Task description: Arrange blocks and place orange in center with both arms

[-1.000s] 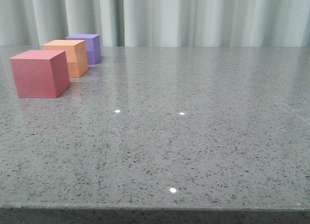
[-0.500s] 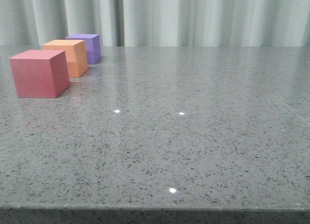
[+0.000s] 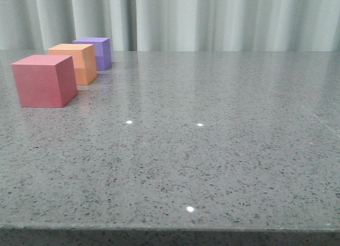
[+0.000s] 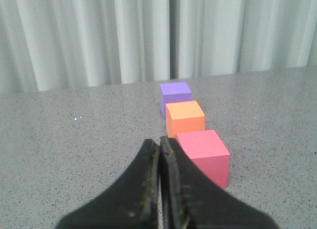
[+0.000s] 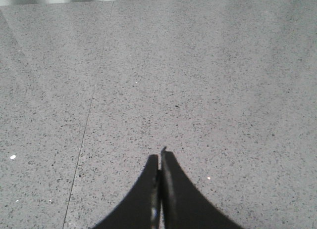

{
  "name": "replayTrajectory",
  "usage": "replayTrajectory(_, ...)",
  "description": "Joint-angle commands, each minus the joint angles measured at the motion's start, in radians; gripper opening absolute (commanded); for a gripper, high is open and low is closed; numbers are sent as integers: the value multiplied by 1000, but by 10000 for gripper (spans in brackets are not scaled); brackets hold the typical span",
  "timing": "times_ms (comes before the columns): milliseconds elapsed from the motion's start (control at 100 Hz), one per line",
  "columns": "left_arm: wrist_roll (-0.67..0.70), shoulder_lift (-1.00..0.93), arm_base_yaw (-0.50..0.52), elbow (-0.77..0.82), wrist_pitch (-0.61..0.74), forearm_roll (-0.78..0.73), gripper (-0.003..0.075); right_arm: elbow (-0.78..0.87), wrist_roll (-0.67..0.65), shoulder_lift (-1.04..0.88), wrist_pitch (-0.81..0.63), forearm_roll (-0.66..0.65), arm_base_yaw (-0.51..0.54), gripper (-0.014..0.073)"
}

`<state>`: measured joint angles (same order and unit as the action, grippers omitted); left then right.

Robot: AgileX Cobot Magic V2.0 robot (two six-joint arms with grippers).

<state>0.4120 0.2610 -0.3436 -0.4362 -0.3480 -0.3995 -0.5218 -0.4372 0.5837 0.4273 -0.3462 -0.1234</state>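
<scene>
At far left of the grey speckled stone table (image 3: 212, 150), three matte cubes sit in a row running front-to-back: red-pink matte cube (image 3: 43, 80) nearest camera, orange matte cube (image 3: 74, 62) in the middle, purple matte cube (image 3: 96, 52) furthest, by the pale curtain (image 3: 212, 20). Orange & purple look touching or nearly so; a small gap between pink & orange in front view, can't tell for sure. Row's long axis points away from robot. Left tool (image 4: 159, 142): fingers pressed together, nothing held, aimed down the row w/ pink cube (image 4: 205, 155) just beside & slightly to one side of tip, then orange (image 4: 184, 118), then purple (image 4: 175, 96) beyond. Right tool (image 5: 160, 157): also closed tight, empty, over bare table, no cube in its view. Neither tool shows in front view. Judgement: orange already sits btwn the other two, so arrangement looks done or near done. If any nudge is left, left arm is clearly the nearer one; the right is well apart from the row.
</scene>
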Motion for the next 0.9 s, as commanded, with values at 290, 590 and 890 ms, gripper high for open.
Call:
replayTrajectory(290,-184,-184,214,178,229,253,-20,-26,7,-2,-71,-24,4,-69)
replayTrajectory(590,-184,-282,264,391,365,253,-20,-26,7,-2,-71,-24,4,-69)
replayTrajectory(890,-184,-302,266,481,449,253,-20,-25,7,-2,-74,-24,4,-69)
